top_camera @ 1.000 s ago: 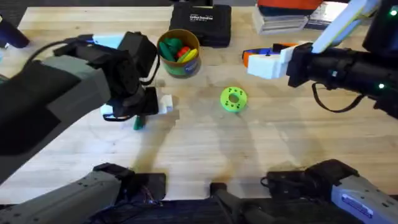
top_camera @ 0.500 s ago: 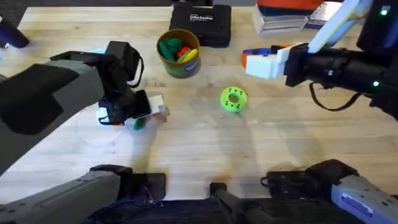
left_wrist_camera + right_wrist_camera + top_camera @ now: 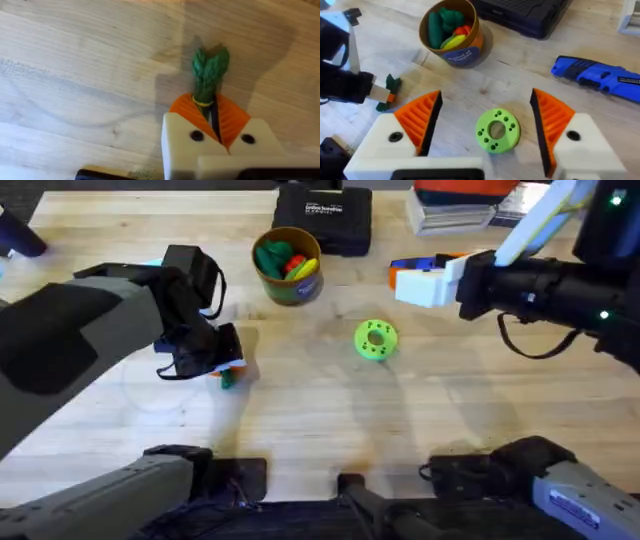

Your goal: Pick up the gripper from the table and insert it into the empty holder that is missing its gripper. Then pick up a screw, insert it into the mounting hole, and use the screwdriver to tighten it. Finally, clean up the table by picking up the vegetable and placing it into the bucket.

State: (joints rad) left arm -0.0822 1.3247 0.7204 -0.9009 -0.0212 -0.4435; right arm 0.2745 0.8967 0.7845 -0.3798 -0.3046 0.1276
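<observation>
A pale wooden table (image 3: 320, 410) with visible grain carries everything. On its left side the left gripper (image 3: 214, 122) pinches the vegetable (image 3: 208, 70), a ridged dark-green toy, between orange ribbed pads (image 3: 182, 107), apparently right at the tabletop. Right of it lies a lime-green round disc with holes (image 3: 376, 339). The right gripper (image 3: 485, 125) hangs spread wide above the disc. Farther back stand the yellow-olive bucket (image 3: 287, 264) holding toy food, the blue screwdriver (image 3: 597, 75), and a black case (image 3: 323, 218).

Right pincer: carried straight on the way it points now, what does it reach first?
Most likely the lime-green disc, which lies on the table between the open fingers of the right pincer. How far below them it lies is unclear.
</observation>
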